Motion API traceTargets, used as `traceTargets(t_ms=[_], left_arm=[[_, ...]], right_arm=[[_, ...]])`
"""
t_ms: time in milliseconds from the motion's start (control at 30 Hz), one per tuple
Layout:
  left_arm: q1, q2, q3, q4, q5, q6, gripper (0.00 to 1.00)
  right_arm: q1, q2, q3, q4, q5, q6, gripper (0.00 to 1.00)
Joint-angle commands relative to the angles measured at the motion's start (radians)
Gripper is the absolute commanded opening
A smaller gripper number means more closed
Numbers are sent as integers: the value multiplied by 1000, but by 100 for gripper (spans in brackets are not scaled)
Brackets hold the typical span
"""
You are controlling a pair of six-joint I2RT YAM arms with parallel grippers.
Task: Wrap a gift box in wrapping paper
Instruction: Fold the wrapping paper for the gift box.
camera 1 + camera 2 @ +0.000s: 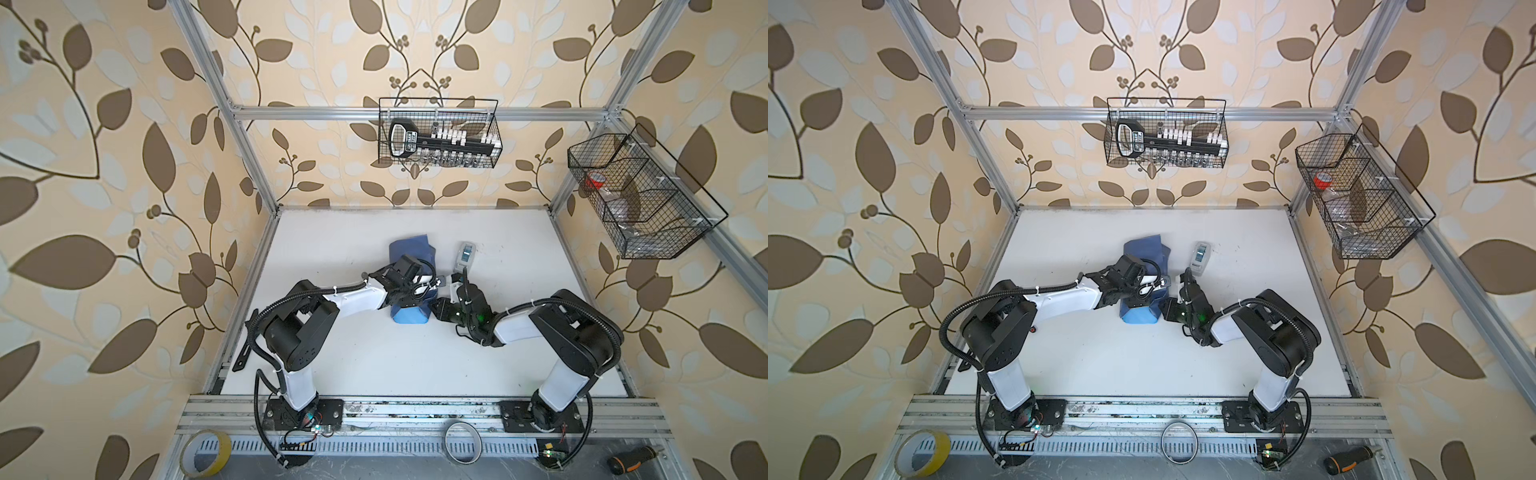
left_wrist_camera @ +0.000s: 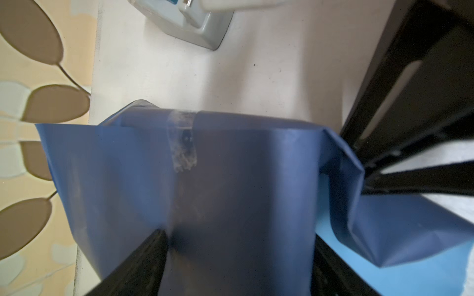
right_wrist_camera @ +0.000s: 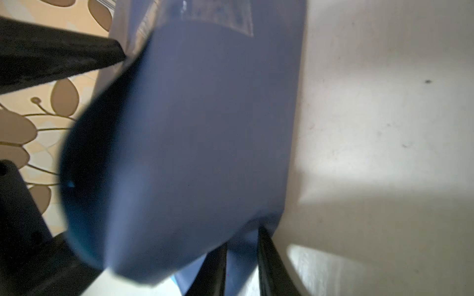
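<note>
End-folding stage: left fingers (image 2: 138,264), spread wide, clamp the gift box inside its wrapping paper (image 2: 243,192); right fingers (image 3: 272,261), nearly closed, apparently pinch an end flap (image 3: 241,256), which next needs creasing flat.

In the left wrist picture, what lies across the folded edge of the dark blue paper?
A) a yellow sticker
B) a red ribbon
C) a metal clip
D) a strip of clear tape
D: in the left wrist view a strip of clear tape crosses the folded edge of the wrapping paper.
</note>
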Motion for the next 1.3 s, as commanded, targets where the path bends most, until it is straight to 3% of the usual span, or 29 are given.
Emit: traceTargets(t_ms=[0,333,800,1100,1267], left_arm=[[3,17,-16,-98,50,19,83],[6,-46,-5,-102,76,-26,86],[17,-88,-12,-59,215,-106,95],[17,-17,-6,-20,104,-98,92],[17,-19,-71,37,82,-78,90]], right_arm=[[8,34,-9,4,22,7,24],[9,44,-13,-14,38,-3,23],[8,41,-15,-18,38,-8,23],[7,23,-16,-25,38,-18,22],[2,-32,-18,-46,23,-49,23]])
